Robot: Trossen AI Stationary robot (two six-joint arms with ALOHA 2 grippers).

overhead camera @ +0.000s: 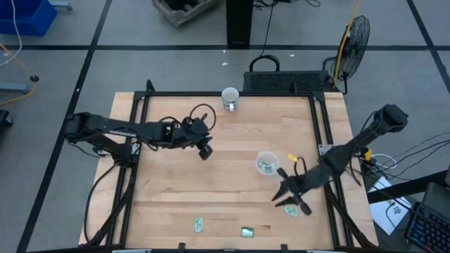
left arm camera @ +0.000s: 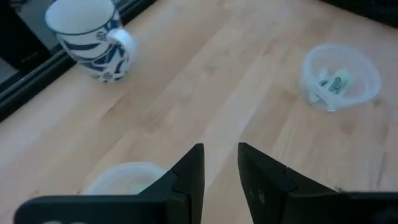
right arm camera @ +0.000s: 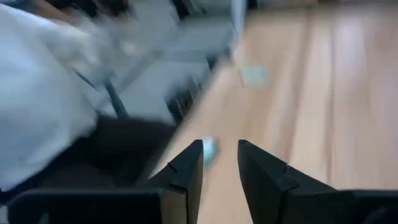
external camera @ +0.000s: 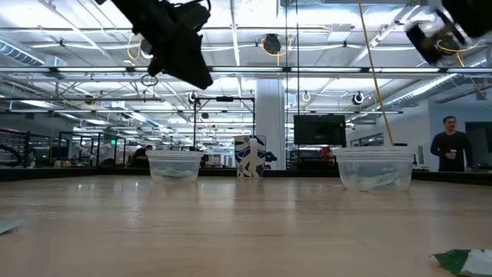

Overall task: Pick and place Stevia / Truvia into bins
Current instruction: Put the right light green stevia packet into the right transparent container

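- High view: the left gripper [overhead camera: 204, 148] hangs over the left half of the pale wooden table [overhead camera: 232, 190], its dark arm reaching in from the left edge. The right gripper [overhead camera: 292, 197] hangs well above the table near the right front, just beside a small green-and-white paper sachet [overhead camera: 290, 209] lying on the wood. A round clear plastic cup [overhead camera: 266, 163] stands just behind that gripper with a sachet inside. Two more green-and-white sachets [overhead camera: 199, 225] [overhead camera: 247, 231] lie near the front edge. A white mug with dark blue markings [overhead camera: 230, 98] stands at the back edge.
- Low view: two clear cups show, the left-hand cup [external camera: 175, 165] and the right-hand cup [external camera: 374, 168], each with something pale green inside; the patterned mug [external camera: 249, 157] stands between them, farther back. One sachet [external camera: 465, 261] lies in the near right corner. A person [external camera: 450, 149] stands far off in the room.
- Left wrist view: the left gripper's two dark fingers [left arm camera: 191, 171] stand slightly apart, holding nothing, above a clear cup rim [left arm camera: 118, 175]. Across the wood stands the other clear cup [left arm camera: 341, 77] with a sachet in it.
- Right wrist view: the right gripper's fingers [right arm camera: 188, 168] are slightly parted and empty; a sachet [right arm camera: 209, 148] lies just beyond them near the table's edge, another [right arm camera: 254, 74] farther off. The picture is blurred.
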